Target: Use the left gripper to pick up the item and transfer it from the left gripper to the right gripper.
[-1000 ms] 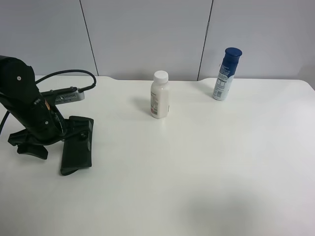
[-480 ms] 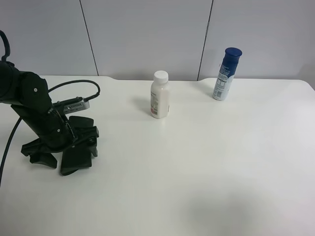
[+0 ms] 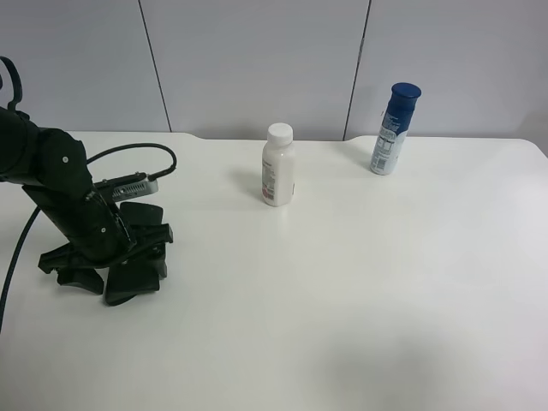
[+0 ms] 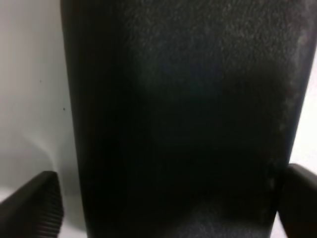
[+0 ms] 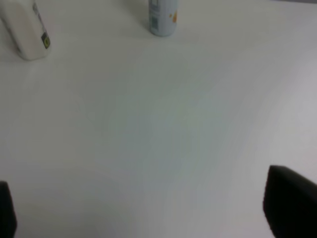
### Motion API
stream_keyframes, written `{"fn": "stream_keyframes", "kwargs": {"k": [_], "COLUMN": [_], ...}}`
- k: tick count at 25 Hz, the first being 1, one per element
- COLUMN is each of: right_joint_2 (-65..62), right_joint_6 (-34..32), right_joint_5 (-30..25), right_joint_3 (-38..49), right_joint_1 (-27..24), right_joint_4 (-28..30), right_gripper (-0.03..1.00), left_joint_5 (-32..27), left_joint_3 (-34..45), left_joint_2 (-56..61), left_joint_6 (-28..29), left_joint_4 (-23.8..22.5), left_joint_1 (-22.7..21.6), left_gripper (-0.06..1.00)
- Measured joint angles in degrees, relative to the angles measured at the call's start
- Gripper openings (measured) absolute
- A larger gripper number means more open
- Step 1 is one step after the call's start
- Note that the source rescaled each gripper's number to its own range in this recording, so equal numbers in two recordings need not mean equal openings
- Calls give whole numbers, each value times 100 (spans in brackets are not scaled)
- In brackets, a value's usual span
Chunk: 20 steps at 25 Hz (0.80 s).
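Left gripper (image 4: 163, 203) sits low over the flat black item (image 3: 137, 276) at the exterior frame's left on the white surface (image 3: 342, 282), jaws apart either side of it; right gripper (image 5: 147, 207) jaws wide apart over the surface

Left end effector (image 4: 159, 210) low, seemingly wide apart; right end effector (image 5: 148, 210) high, wide apart too.

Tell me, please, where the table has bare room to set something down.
The table in front of the white bottle and blue-capped can is bare, as is the gap between them. Only the exterior high view's left is crowded: the left hand straddles the black item there.
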<state>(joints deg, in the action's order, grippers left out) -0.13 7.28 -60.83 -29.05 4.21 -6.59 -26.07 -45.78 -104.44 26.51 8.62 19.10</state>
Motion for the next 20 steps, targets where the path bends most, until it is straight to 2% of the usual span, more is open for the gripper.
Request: {"fn": "stream_keyframes", "kwargs": {"k": [6,14,20], "right_joint_2": [0,0,0], "right_joint_6": [0,0,0], "right_joint_5": [0,0,0], "right_joint_3": [0,0,0], "right_joint_1": [0,0,0], "right_joint_4": [0,0,0], "right_gripper": [100,100,100], "left_joint_5": [-5,-94,-723], "left_joint_3": [0,-6,-271], "left_joint_2": [-6,-6,467], "left_joint_6": [-58,-304,-626], "left_joint_4": [21,25,152], "left_joint_1": [0,0,0], "left_gripper": [29,25,18]}}
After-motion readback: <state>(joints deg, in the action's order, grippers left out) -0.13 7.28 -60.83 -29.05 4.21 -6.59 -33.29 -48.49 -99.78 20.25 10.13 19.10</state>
